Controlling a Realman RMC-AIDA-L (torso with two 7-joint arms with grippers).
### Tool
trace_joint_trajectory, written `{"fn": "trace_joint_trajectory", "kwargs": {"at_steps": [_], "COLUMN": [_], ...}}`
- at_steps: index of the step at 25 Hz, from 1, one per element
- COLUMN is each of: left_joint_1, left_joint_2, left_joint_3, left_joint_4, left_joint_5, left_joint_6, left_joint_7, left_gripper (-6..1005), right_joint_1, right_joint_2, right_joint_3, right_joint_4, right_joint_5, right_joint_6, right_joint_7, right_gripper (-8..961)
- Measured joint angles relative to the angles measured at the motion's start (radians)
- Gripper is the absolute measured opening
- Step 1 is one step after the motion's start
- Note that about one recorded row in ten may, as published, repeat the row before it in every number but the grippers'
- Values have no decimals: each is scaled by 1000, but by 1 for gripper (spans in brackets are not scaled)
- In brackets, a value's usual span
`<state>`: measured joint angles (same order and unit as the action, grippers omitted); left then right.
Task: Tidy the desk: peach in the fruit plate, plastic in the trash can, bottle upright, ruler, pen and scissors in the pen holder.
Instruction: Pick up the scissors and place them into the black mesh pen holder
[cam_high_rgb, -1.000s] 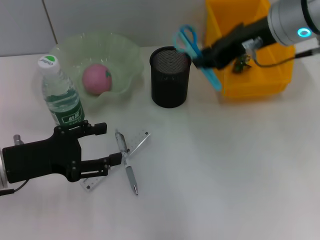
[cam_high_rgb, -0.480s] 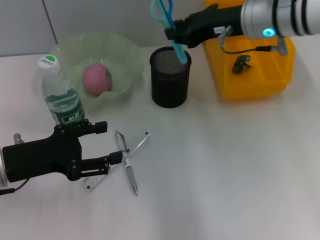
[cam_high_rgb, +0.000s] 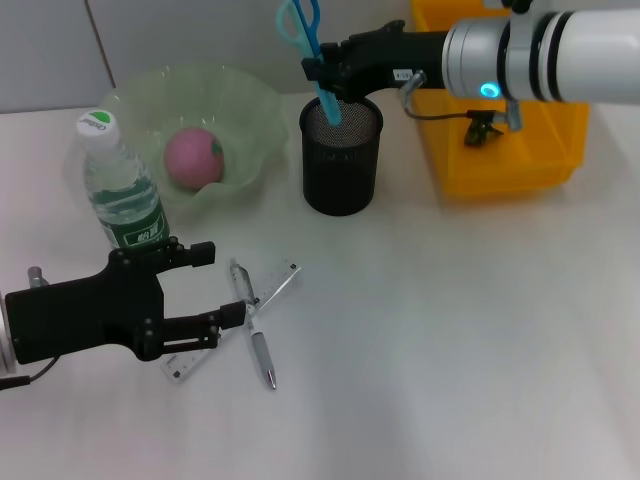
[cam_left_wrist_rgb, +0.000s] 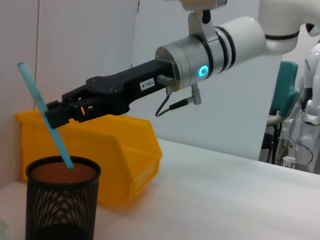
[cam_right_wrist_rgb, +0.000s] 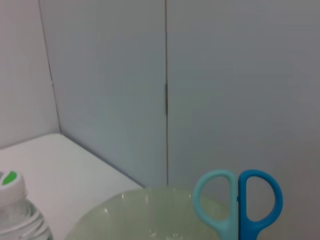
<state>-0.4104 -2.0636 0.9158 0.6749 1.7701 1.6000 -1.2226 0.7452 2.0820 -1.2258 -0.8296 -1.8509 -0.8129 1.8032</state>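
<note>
The right claw (cam_high_rgb: 318, 72) is clamped on the scissors (cam_high_rgb: 305, 40), blade tips inside the pen holder (cam_high_rgb: 341, 155). The head and right wrist views show both handle loops. The left claw (cam_high_rgb: 215, 290) rests spread apart beside the pen (cam_high_rgb: 253, 325) near the surface's front-left.

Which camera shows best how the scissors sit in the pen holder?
The left wrist view: the scissors slant tip-down into the pen holder, held by the right gripper. The head view shows this from above; the right wrist view shows only the handles.

A white right arm (cam_high_rgb: 560, 55) banded in black, lit by a cyan ring, is tipped with a black tool (cam_high_rgb: 322, 72); the left tool (cam_high_rgb: 205, 290) is matte black.
</note>
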Motion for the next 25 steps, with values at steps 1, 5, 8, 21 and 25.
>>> {"fn": "trace_joint_trajectory", "kwargs": {"at_steps": [1, 5, 8, 21, 25], "left_joint_1": [0, 0, -1, -4, -4], "left_joint_2": [-1, -1, -1, -3, -3], "left_joint_3": [0, 3, 5, 6, 6], "left_joint_4": [-1, -3, -2, -1, -4], "left_joint_5": [0, 0, 0, 0, 0], "left_joint_6": [0, 0, 0, 11, 12], "left_joint_7": [0, 0, 0, -7, -7], "left_gripper": [840, 841, 841, 841, 841], "right_joint_1": [3, 7, 7, 7, 1], "right_joint_2": [0, 0, 0, 3, 3], "right_joint_3": [0, 0, 0, 0, 0], "right_joint_4": [24, 97, 150, 279, 282], "right_joint_5": [33, 135, 218, 399, 400], "right_joint_6": [11, 47, 57, 59, 63], "right_joint_7": [-31, -142, -237, -438, -439], "right_gripper": [256, 259, 261, 271, 274]}}
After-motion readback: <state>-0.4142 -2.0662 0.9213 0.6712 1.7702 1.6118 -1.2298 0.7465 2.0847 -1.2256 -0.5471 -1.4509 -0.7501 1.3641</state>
